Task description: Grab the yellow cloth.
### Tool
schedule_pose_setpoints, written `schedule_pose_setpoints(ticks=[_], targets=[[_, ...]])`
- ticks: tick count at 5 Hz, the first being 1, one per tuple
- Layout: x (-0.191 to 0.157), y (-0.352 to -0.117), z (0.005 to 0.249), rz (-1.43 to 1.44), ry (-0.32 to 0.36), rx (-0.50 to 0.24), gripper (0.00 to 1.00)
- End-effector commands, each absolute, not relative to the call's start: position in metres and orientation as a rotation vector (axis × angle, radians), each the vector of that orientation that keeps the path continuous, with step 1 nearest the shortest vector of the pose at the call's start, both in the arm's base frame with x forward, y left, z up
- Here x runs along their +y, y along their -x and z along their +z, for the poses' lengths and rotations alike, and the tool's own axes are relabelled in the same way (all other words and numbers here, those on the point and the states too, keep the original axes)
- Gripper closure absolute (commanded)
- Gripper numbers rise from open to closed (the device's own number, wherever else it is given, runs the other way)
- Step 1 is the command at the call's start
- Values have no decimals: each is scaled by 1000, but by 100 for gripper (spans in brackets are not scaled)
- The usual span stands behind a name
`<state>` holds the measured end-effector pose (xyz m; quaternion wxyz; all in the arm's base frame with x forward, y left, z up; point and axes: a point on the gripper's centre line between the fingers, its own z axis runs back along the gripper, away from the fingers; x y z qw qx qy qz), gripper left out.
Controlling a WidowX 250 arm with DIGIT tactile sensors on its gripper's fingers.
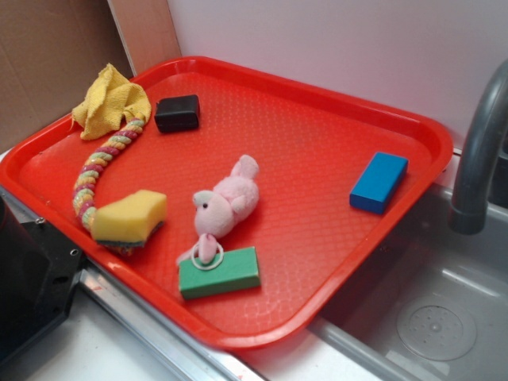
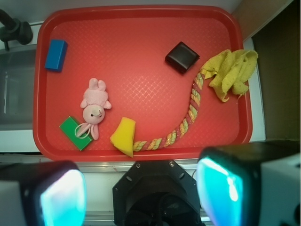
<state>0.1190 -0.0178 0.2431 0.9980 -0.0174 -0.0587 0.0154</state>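
The cloth [image 1: 109, 101] sits bunched in the tray's [image 1: 317, 119] far corner, touching the rope [image 1: 99, 163] – soft, light, floppy, so pinching a raised fold should work. End effector [image 2: 141, 197] hangs open, well back, holding nothing.

A toy-kitchen counter against a pale wall, brightly and evenly lit.

A plain white wall [image 1: 333, 48] runs behind the counter, and a brown cardboard panel [image 1: 48, 55] closes off the corner beside it, with a narrower tan strip [image 1: 147, 32] standing between the two. A grey sink basin [image 1: 432, 317] with a round drain lies at one end, under a curved grey faucet [image 1: 480, 151]. A metal rail [image 1: 151, 325] edges the white countertop [image 1: 71, 357]. Soft reflections sit on the sink.
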Motion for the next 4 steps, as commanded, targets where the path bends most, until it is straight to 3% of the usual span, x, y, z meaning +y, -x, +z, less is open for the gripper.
schedule_pose_setpoints(ticks=[1,2,3,4], targets=[[-18,-119,243,31,35,-117,0],[32,-144,193,214,113,-19,0],[73,-160,156,461,47,-106,0],[103,-174,133,707,71,-239,0]])
